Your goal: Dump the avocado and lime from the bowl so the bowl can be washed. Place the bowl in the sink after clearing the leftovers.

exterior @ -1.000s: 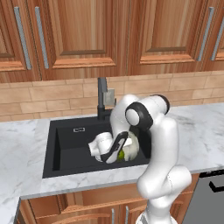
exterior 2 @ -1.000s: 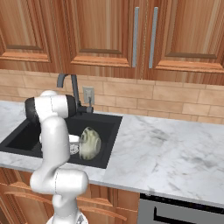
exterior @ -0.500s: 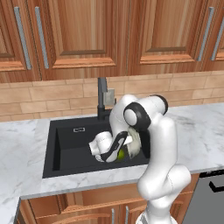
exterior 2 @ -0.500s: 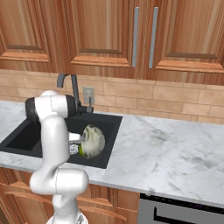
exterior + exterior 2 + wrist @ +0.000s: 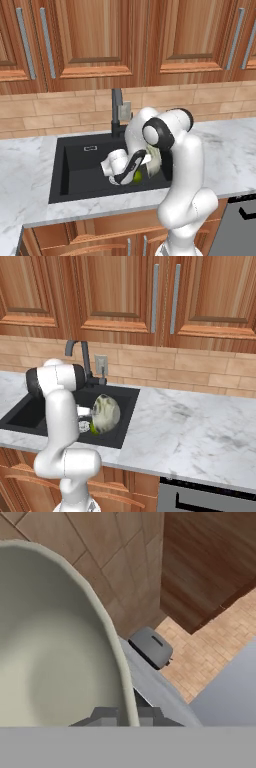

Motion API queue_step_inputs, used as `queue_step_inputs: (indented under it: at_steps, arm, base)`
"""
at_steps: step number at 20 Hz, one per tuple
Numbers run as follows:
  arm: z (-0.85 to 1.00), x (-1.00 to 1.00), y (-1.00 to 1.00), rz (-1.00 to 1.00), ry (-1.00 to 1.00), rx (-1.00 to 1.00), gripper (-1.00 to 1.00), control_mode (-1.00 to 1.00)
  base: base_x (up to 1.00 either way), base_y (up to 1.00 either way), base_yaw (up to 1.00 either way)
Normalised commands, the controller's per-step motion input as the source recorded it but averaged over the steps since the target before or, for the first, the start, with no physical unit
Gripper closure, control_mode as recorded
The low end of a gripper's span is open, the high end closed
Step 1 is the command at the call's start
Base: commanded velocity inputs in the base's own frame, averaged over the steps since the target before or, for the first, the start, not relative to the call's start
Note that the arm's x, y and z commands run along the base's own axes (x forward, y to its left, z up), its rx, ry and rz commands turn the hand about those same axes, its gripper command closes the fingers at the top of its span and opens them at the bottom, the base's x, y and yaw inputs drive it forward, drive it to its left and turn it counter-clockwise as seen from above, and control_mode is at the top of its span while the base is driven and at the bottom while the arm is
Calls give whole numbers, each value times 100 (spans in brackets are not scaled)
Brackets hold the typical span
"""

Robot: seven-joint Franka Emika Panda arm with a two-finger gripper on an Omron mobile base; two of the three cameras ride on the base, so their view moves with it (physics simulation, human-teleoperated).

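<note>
even, soft rendered light throughout; faint shadows, no glare. the black sink (image 5: 80, 165) interior reads dim. textures look slightly blurry.

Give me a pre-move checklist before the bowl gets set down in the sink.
1. Grip: gripper shut on the rim of the bowl - ok.
2. Bowl over the sink, tipped on edge - ok.
3. Bowl emptied: the hand view shows a bare inside - ok.
4. Lime out of the bowl, low in the basin beside it - ok.
5. Avocado location - cannot tell.
6. Drop spot free of fruit: lime sits close under the bowl - not ok.
</note>
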Motion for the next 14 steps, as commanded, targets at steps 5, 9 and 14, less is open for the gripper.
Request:
queue_step_inputs:
  at_steps: [5, 9, 14]
  arm:
    - [54, -16, 0, 0, -2, 15, 100, -100]
    - [47, -4, 6, 1, -1, 17, 100, -100]
    - [15, 0, 39, 11, 0, 25, 100, -100]
  base:
    - [0, 0, 0]
    - [0, 0, 0]
    - [0, 0, 0]
